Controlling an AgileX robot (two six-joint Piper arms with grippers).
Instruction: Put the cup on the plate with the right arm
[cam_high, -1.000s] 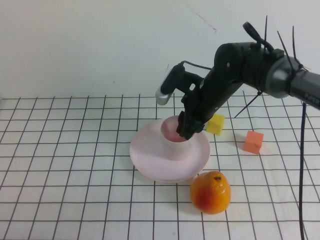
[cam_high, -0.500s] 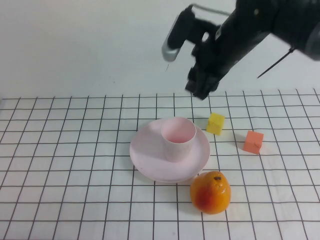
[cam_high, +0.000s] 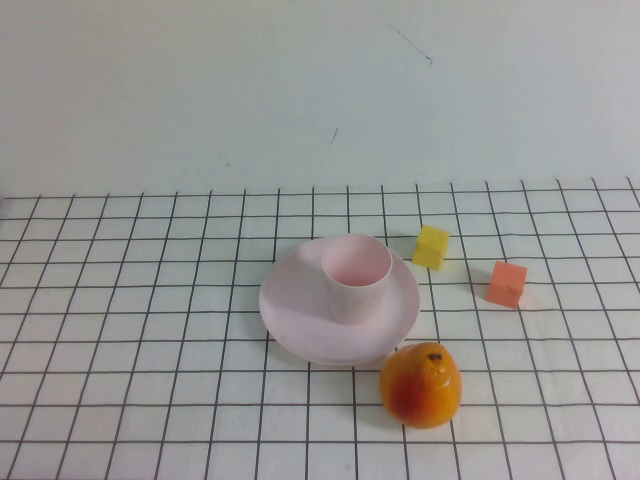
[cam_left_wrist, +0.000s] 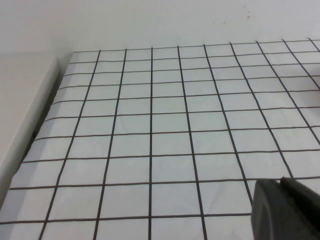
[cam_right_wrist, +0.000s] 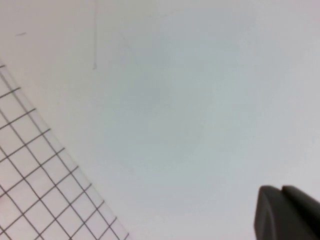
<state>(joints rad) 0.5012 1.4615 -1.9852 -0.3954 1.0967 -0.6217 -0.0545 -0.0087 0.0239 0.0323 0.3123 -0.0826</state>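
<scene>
Cup placement, final stage: the right claw showed only as a dark corner in the right wrist view, facing the pale wall above the gridded sheet, and was absent from the high view; whether it was released or clenched could not be told. The left claw likewise showed as a dark corner in the left wrist view, over bare grid squares of the tabletop, its state equally undeterminable. The cup stood upright on the plate, toward the plate's far right part, with nothing gripping it. The task appeared complete; good practice for the remaining step would be to keep the right arm well clear of the cup so that it is not tipped. Cup and plate were both smooth, matte, pale pink plastic, the cup round-rimmed and slightly tapered, the plate shallow and round. An orange fruit, rounded and glossy with a reddish blush, lay just beside the plate's near right edge. A yellow cube and an orange cube lay to the right.
</scene>
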